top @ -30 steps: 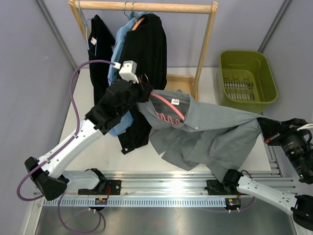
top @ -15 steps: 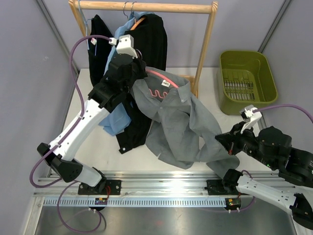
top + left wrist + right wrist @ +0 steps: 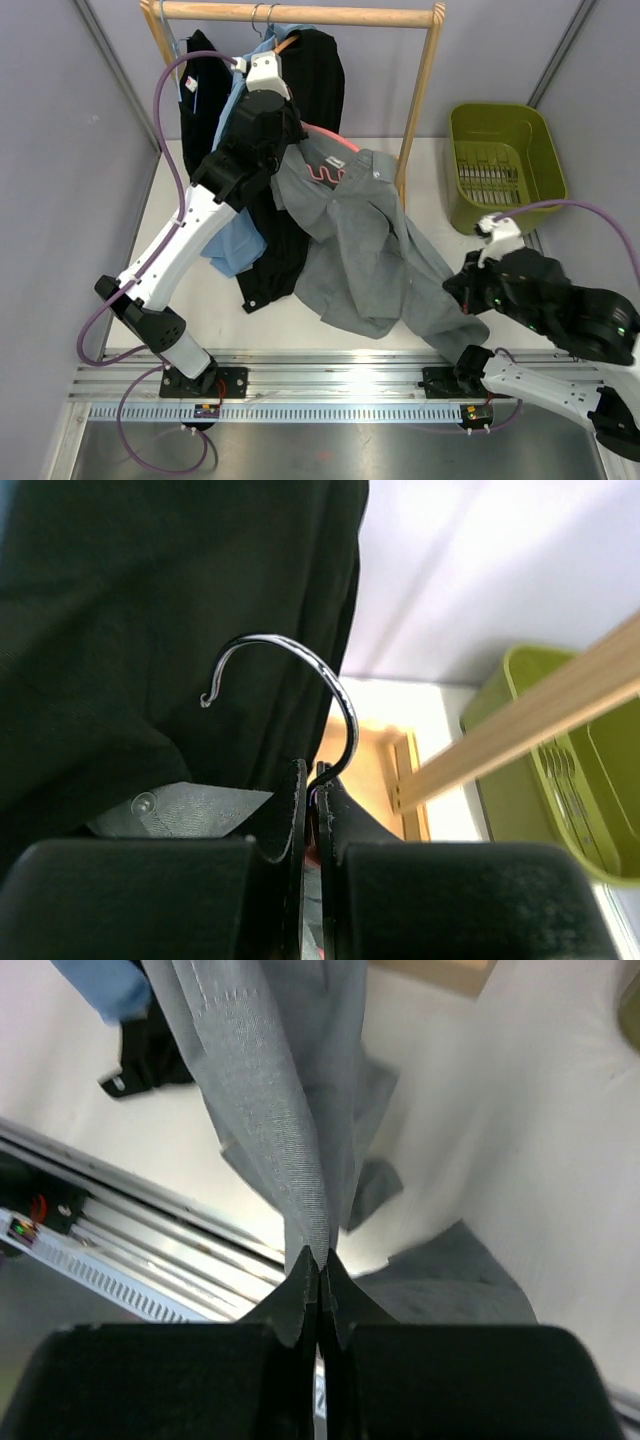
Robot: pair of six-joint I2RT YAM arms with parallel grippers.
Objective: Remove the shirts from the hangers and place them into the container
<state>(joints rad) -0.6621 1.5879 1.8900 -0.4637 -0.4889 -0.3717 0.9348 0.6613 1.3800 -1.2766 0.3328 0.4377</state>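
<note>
My left gripper (image 3: 292, 138) is raised in front of the rack, shut on the metal hook (image 3: 300, 670) of the pink hanger (image 3: 328, 134). The grey shirt (image 3: 372, 250) hangs from that hanger and drapes down to the table. The fingers (image 3: 296, 790) pinch the base of the hook. My right gripper (image 3: 463, 292) sits low at the right, shut on an edge of the grey shirt (image 3: 270, 1090), which is pulled taut above the jaws. The olive-green container (image 3: 500, 165) stands at the back right, with no shirt showing inside it.
The wooden rack rail (image 3: 300, 14) carries a black shirt (image 3: 312, 75) on an orange hanger (image 3: 286, 43), a light blue shirt (image 3: 236, 240) and another black shirt (image 3: 200, 95). The rack's right post (image 3: 418, 100) stands between the grey shirt and the container. A metal rail (image 3: 330, 360) runs along the near edge.
My left arm has lifted the hanger up and back toward the rack. The right gripper came in leftward with the grey fabric, so the shirt now hangs steeper instead of stretched across the table.
</note>
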